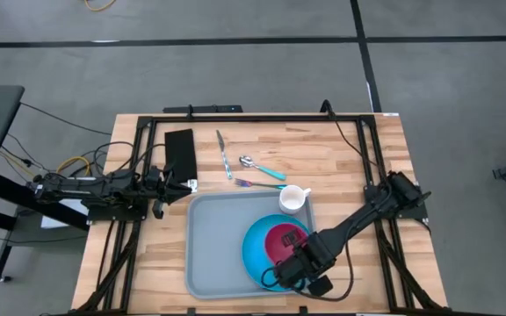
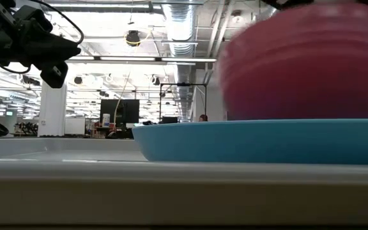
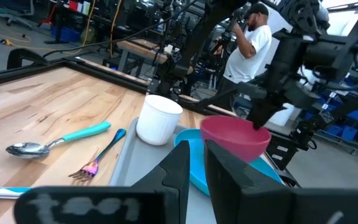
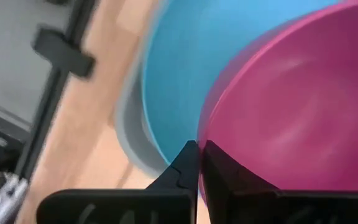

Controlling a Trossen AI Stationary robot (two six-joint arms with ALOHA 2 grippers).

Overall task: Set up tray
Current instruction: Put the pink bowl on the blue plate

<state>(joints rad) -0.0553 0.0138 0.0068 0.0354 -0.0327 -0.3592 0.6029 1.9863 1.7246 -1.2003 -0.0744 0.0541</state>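
Right gripper (image 1: 295,256) clamped on pink bowl (image 1: 283,240) rim, over blue plate (image 1: 257,250) on tray (image 1: 211,237), table centre. Left gripper (image 1: 185,185) closed, empty, beside tray. Tray likely light, stiff, slippery; grip low rim.

Your open room is the bare left half of the tray (image 1: 213,241). The blue plate (image 1: 255,250), pink bowl (image 1: 282,240) and right gripper (image 1: 290,268) crowd its right half; the white cup (image 1: 293,199) blocks the far-right corner, the fork (image 1: 257,184) lines the far rim.
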